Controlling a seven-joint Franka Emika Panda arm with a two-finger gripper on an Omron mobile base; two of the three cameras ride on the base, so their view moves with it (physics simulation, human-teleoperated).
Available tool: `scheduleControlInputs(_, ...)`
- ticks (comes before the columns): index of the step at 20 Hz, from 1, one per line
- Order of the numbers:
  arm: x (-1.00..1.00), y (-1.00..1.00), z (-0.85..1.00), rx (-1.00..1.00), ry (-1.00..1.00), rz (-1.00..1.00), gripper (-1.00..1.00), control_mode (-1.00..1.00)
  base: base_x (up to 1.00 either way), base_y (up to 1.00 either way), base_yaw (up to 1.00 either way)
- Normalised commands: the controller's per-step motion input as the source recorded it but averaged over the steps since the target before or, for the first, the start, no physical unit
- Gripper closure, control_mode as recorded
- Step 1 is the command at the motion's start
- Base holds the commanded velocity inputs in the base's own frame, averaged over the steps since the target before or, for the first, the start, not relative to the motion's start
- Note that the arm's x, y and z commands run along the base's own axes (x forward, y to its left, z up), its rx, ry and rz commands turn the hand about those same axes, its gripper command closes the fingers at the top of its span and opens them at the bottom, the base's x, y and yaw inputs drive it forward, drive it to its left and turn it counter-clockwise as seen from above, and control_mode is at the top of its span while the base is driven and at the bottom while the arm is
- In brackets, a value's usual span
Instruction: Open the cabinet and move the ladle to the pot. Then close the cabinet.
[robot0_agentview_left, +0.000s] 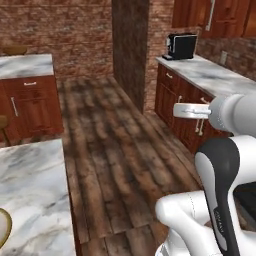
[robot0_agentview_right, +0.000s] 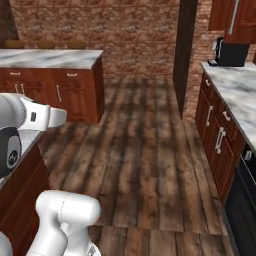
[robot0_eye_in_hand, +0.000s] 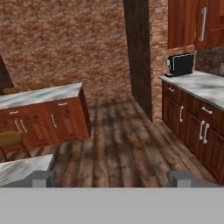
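The cabinet (robot0_agentview_left: 227, 17) hangs on the brick wall at the upper right, reddish-brown, both doors shut. Its long silver bar handle (robot0_agentview_left: 211, 15) runs vertically. The cabinet (robot0_agentview_right: 235, 17) and the cabinet (robot0_eye_in_hand: 197, 22) also sit in the top right corner of the right base and hand views. My gripper (robot0_eye_in_hand: 112, 179) is open, its two fingertips wide apart with nothing between them, and it points down the kitchen, far short of the cabinet. My white arm (robot0_agentview_left: 235, 112) is raised at the right. The ladle and the pot are out of view.
A black coffee machine (robot0_agentview_left: 181, 46) stands on the marble counter (robot0_agentview_left: 220, 77) below the cabinet, above lower drawer fronts. A dark pillar (robot0_agentview_left: 130, 45) rises mid-room. A marble island (robot0_agentview_left: 30, 185) with a beige bowl (robot0_agentview_left: 2, 227) is at my left. Wooden floor (robot0_agentview_left: 115, 150) lies between.
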Motion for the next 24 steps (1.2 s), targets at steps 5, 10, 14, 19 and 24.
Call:
scheduleControlInputs(5,0.0,0.0,0.0,0.0,0.0,0.0,-1.0,1.0,0.85,-0.37,0.0)
scheduleControlInputs(10,0.0,0.0,0.0,0.0,0.0,0.0,-1.0,1.0,0.9,-0.21,0.0)
scheduleControlInputs(14,0.0,0.0,0.0,0.0,0.0,0.0,-1.0,1.0,0.96,-0.01,-0.03)
scheduleControlInputs(19,0.0,0.0,0.0,0.0,0.0,0.0,-1.0,1.0,0.97,-0.01,-0.03)
scheduleControlInputs(24,0.0,0.0,0.0,0.0,0.0,0.0,-1.0,1.0,0.9,-0.1,-0.06)
